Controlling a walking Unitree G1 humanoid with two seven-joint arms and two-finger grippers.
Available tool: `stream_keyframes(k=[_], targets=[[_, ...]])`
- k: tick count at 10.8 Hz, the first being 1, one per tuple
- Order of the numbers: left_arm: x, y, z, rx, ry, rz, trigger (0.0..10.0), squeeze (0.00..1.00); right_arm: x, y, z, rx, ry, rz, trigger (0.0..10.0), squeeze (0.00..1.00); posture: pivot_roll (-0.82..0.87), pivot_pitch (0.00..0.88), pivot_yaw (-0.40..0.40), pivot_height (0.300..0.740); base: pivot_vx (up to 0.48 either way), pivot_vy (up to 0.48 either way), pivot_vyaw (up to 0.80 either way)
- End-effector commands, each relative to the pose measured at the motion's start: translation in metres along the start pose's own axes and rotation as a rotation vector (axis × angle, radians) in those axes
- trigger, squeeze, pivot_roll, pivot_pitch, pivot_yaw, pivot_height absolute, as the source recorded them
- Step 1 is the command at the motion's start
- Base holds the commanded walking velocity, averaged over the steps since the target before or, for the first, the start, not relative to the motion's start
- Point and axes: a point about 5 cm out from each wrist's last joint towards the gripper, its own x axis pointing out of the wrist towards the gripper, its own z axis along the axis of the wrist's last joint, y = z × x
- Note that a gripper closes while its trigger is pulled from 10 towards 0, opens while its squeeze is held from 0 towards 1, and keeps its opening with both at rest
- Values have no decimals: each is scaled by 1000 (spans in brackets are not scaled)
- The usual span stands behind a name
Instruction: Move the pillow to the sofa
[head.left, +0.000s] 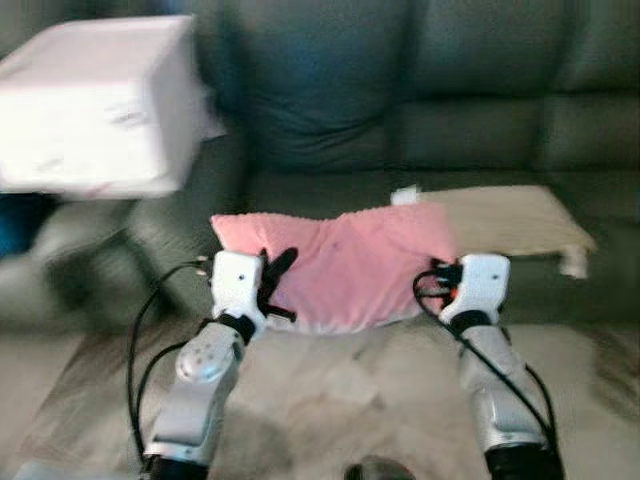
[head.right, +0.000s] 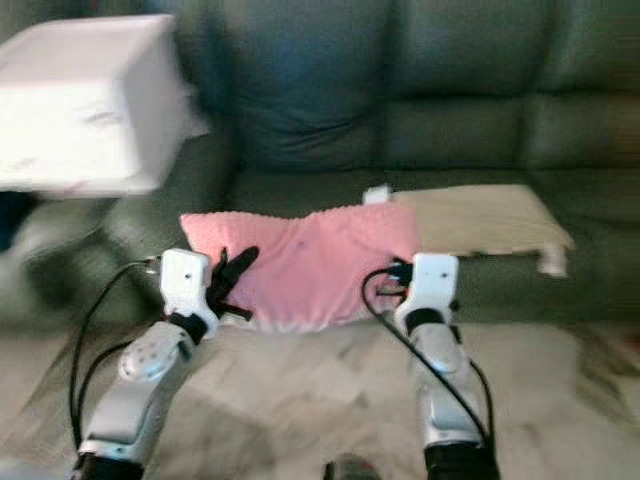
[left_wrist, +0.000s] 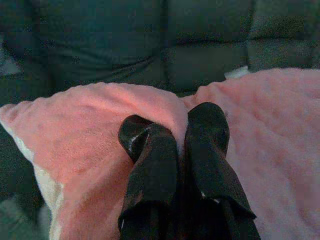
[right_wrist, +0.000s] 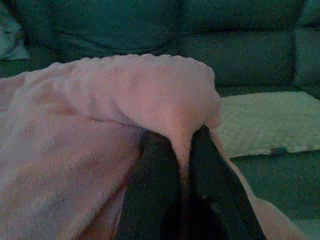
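Pink pillow (head.left: 345, 265) held up between both hands, in front of the dark sofa (head.left: 420, 120), its lower edge hanging about level w/ the seat front. Left hand (left_wrist: 175, 150) clamped on a fold near the pillow's left end, fabric pinched between the two black fingers (left_wrist: 152, 165). Right hand (right_wrist: 181, 150) likewise pinched shut on a fold at the right end. Beige throw (head.left: 505, 218) lying on the seat just beside and behind the pillow; big white box (head.left: 95, 105) up on the sofa's left arm.

Judged: carry step, approx. final approach. To do well: keep both grips closed & level so the fabric doesn't slip out; lift enough to clear the seat edge, reach fwd over the cushion, lower till weight rests, then release both together. Risk: thin pinch on soft plush, could slide loose.
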Motion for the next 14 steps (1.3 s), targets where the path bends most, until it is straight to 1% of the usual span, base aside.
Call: stream_keyframes(k=[1,3,4,7,9,10,14], targets=[[3,-8,7,-4,-33,-48,10000,0,1,-4,9,-7,-33,-12,10000,0,-47,0,3,740,398,0,-800],[4,-8,7,-6,-33,-50,10000,0,1,-5,10,-5,-33,-13,10000,0,-52,0,2,740,409,0,-675],[4,-9,7,-8,-31,-51,10000,0,1,-5,11,-3,-37,-9,10000,0,-55,0,4,740,409,0,0],[4,-9,7,-9,-30,-46,10000,0,-1,0,11,-14,-45,27,10000,0,-55,0,3,740,407,0,0],[5,-7,4,-2,-14,-8,10000,0,-1,-1,11,-7,-43,24,10000,0,-54,0,4,740,0,0,0],[5,-7,5,-16,-16,-16,10000,0,-1,-2,11,-2,-42,22,10000,0,-53,0,3,740,0,0,0],[6,-8,5,-25,-15,-24,10000,0,0,0,11,3,-41,32,10000,0,-50,0,1,740,0,442,0]])
